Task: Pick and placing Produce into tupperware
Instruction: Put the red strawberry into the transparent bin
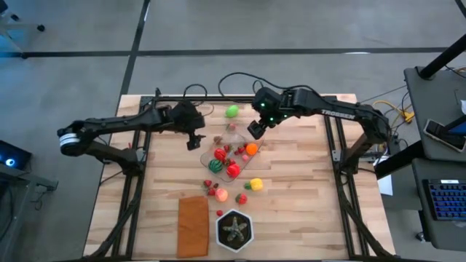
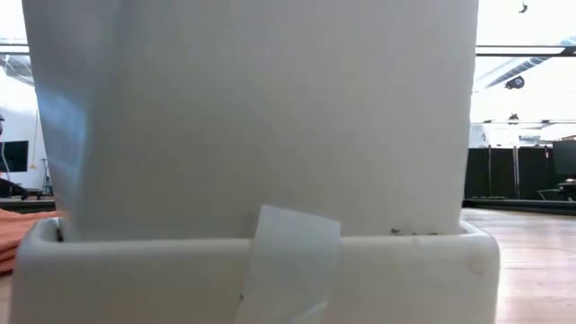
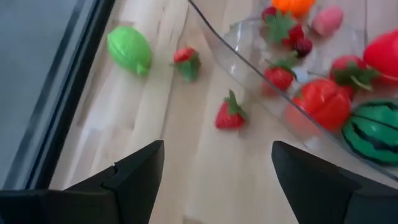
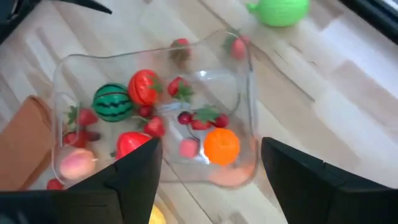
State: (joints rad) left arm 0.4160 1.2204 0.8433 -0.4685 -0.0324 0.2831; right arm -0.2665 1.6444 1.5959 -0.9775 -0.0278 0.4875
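Wooden slats of the table fill the centre of the high view, with grey floor around. I see the tupperware at mid-frame, already holding a watermelon, a tomato, an orange and small red pieces.

Risk: the container is light and clear. I judge that a finger catching its rim could tip or slide it and spill the contents. Loose strawberries lie just beside its wall, so a reach for them may nudge it.

Tool state: the right gripper hangs over the container's upper-right end, fingers spread, holding nothing. The left gripper sits left of the container, fingers also spread and empty. A green fruit lies apart, toward the top.
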